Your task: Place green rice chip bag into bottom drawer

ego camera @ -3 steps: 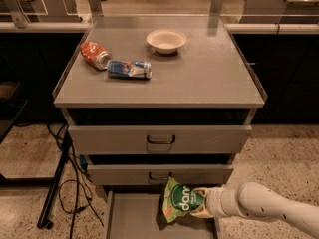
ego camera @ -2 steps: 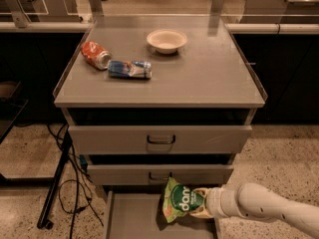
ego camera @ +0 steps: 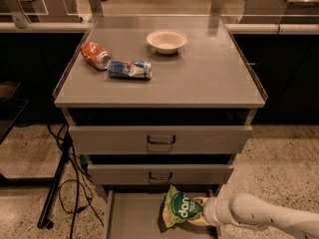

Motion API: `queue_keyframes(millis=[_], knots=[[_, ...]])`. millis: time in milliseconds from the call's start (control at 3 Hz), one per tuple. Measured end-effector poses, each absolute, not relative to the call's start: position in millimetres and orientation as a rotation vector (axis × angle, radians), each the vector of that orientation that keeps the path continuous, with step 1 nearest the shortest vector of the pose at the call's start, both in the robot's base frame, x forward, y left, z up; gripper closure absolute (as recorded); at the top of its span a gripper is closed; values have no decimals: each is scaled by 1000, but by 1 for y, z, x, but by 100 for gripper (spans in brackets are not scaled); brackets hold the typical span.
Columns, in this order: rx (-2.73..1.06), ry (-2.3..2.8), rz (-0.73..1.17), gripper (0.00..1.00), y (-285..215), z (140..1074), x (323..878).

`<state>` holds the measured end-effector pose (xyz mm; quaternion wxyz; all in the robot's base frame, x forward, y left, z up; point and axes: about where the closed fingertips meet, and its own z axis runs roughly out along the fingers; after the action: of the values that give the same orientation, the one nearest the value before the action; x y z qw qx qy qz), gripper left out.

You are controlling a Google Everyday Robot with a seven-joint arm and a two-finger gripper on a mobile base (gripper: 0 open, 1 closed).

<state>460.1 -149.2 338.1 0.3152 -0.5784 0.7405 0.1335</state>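
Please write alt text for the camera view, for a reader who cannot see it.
The robot's pincer, reaching in from the picture's lower right, holds a green rice chip bag tilted over the open bottom drawer of a grey cabinet. On top of it are a pale bowl, an orange-red can and a blue can.

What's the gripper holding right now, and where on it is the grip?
The gripper holds the green rice chip bag by the edge facing the arm, over the open bottom drawer.
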Motion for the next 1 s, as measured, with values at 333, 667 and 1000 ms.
queue_keyframes(millis=[333,667,1000], knots=[[-1471,1988,376,100,-150,287,454],[-1425,2004,400,100,-151,253,455],[-1383,2050,426,100,-158,209,476]])
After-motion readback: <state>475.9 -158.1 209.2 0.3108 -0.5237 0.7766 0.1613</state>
